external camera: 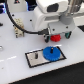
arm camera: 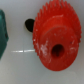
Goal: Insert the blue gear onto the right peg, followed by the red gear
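Note:
The blue gear (external camera: 51, 53) lies flat on the grey plate (external camera: 34, 62), seated at the right peg. The plate's other peg (external camera: 36, 56) stands bare towards the exterior view's left. The red gear (external camera: 56, 36) rests at my gripper (external camera: 54, 35), behind the plate and on the table. In the wrist view the red gear (arm camera: 55, 35) fills most of the picture, tilted, with its hub hole showing. One of my fingers shows there. The gripper appears open around the red gear.
Green parts (external camera: 47, 36) sit beside the gripper, and a finger's teal-green edge (arm camera: 2, 32) shows in the wrist view. A small dark object (arm camera: 29, 23) lies on the white table. A black cable (external camera: 25, 22) and a small fixture (external camera: 18, 31) are at the exterior view's left.

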Robot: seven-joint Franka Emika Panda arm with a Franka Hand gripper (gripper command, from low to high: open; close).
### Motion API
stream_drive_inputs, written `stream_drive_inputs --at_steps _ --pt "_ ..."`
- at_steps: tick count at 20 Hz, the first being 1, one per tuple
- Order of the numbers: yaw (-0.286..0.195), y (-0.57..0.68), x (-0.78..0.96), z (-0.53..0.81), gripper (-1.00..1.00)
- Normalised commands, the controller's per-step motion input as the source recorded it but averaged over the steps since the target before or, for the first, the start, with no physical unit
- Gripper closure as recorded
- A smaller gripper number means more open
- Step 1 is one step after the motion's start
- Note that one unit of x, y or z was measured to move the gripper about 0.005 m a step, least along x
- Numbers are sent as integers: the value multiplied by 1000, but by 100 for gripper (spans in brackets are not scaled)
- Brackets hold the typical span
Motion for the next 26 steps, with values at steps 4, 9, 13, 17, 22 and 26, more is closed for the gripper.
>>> stream_drive_inputs --at_steps 4,9,13,17,22,26 --pt "0 13 -326 -180 100" --pt "0 8 -280 -84 100" --pt "0 6 -177 -24 100" --pt "0 5 35 235 100" --pt "0 19 253 565 100" --pt "0 25 516 554 100"
